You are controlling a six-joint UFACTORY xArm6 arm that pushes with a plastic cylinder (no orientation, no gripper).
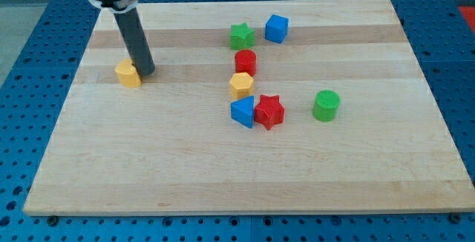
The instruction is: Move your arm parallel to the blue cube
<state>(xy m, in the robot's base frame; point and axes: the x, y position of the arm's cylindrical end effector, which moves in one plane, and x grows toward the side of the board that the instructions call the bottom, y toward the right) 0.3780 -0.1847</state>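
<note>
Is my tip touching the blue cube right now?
No, my tip sits beside a yellow block at the view's left, far from the blue cube.

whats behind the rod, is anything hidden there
My tip sits at the yellow block's right edge, hiding a sliver of it. Behind the rod only bare board shows; the strip it covers is unseen.

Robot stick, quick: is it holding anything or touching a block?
My tip: holds nothing, it has no gripper. It sits right beside the yellow block, on its right in the view, far from the blue cube.

My tip [146, 72] stands upright at the view's upper left, apparently touching down.
</note>
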